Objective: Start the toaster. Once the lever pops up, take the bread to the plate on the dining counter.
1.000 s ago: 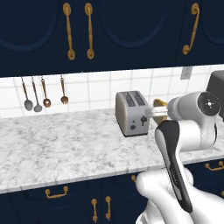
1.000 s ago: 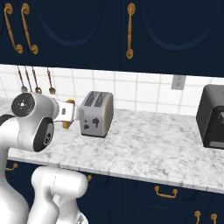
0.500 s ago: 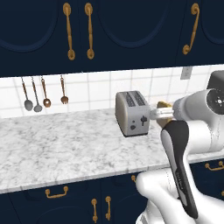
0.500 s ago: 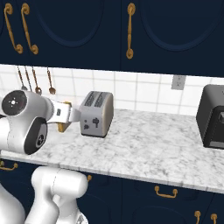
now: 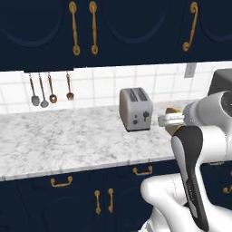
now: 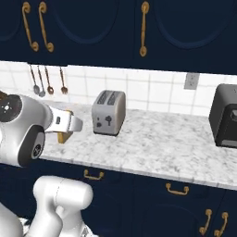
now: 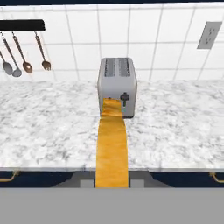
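Bread (image 7: pixel 111 144): golden-tan slice, seen edge-on in the hand view, running up from between the finger tips toward the toaster. You see it clamped between the jaws, off the worktop, out in front of the counter edge. In the left base view a tan scrap shows at the end of the gripper (image 5: pixel 170 118).

Toaster (image 7: pixel 117 85): silver-grey, two slots, standing on the marbled worktop (image 7: pixel 52 127) against the tiled wall, dark controls on the narrow face toward you. Both slots look empty. The lever sits partway down that face; whether it is up or down, you cannot tell for sure.

Step in hand, by judgement: carrying the slice away from the toaster, toward the plate.

Next move: you likely need the base to drive to the dining counter, with the grip kept firm and the slice level.

Surroundings: hanging utensils (image 5: pixel 50 88) at left, wall outlet (image 7: pixel 208 35) at right, dark boxy appliance (image 6: pixel 226 115) further along, navy cabinets with gold handles.
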